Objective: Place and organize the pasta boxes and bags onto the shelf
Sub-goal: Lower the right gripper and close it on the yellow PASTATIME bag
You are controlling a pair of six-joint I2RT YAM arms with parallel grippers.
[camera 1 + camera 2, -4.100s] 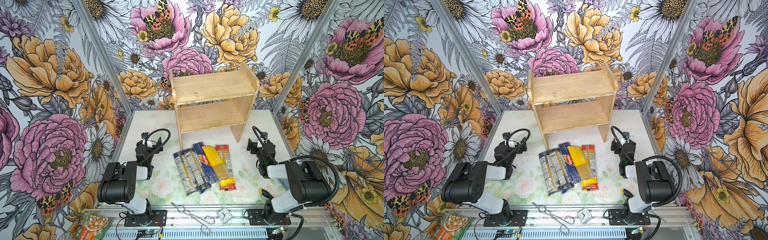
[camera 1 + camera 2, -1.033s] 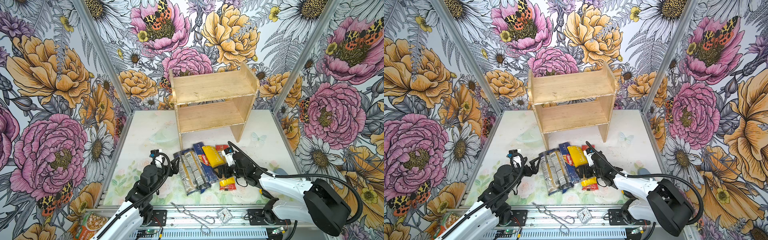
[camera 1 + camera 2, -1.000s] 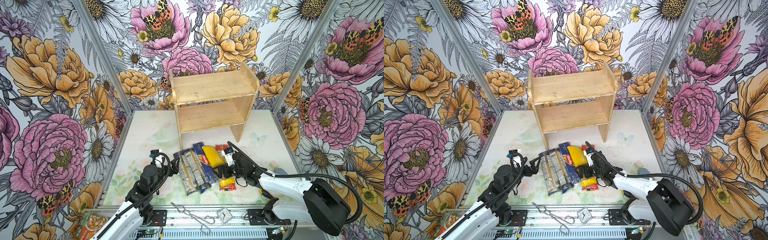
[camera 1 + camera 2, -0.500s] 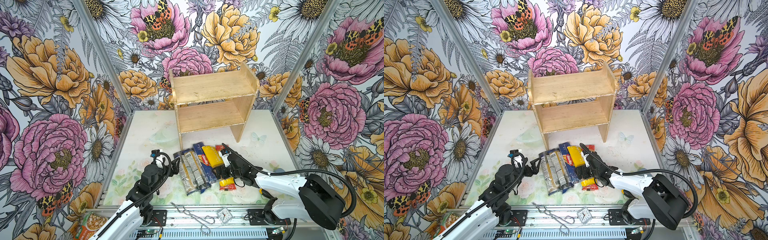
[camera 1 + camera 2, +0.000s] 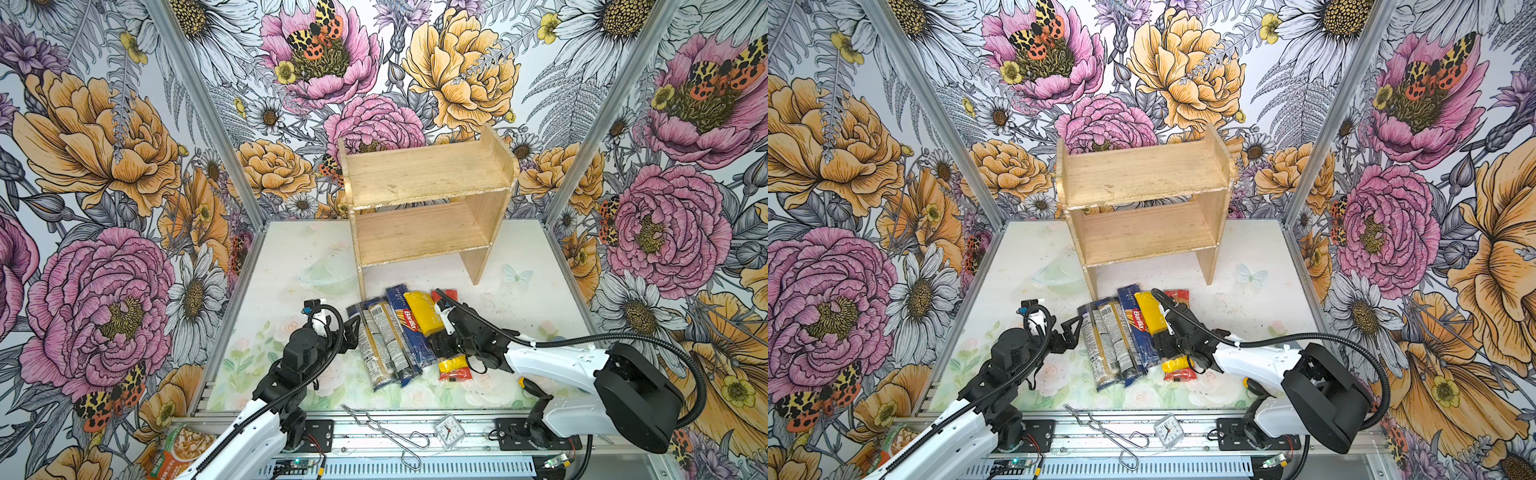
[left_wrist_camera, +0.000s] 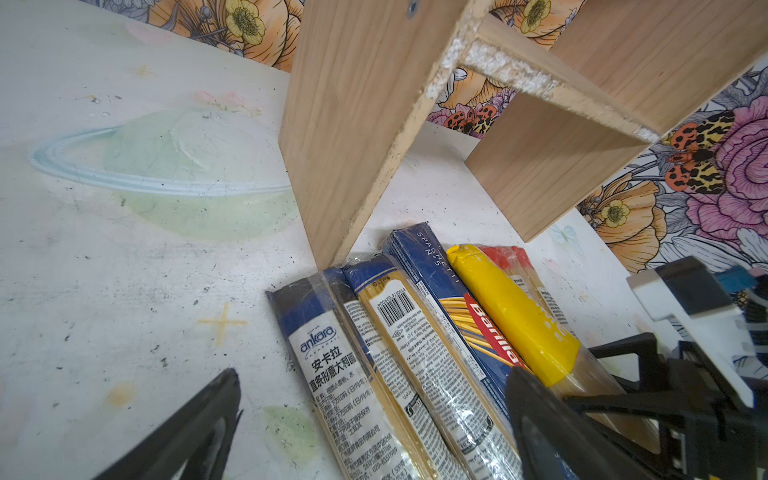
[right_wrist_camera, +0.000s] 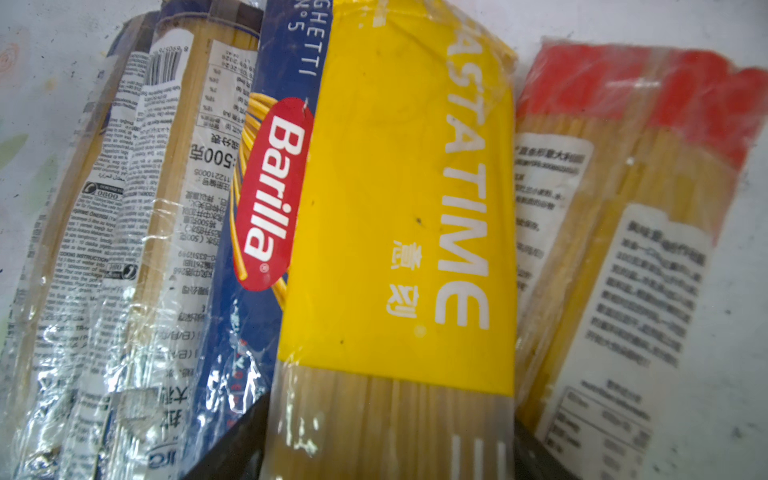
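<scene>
I'm watching my right gripper [image 5: 437, 345] straddling the clear yellow-ended pack [image 5: 422, 311], grip unclear, left gripper [image 5: 352, 330] gaping empty at nine o'clock, scuffed pale tabletop [image 5: 291, 270], floral walls [image 5: 124, 145].

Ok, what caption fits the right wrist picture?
Right gripper straddles the yellow-ended clear spaghetti pack, lying between a dark blue Barilla pack and a red-ended clear pack.

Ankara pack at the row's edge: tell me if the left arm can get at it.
Likely yes. The left claw hangs open right by the Ankara pack, nothing lies between them, and its outer side faces bare table.
</scene>
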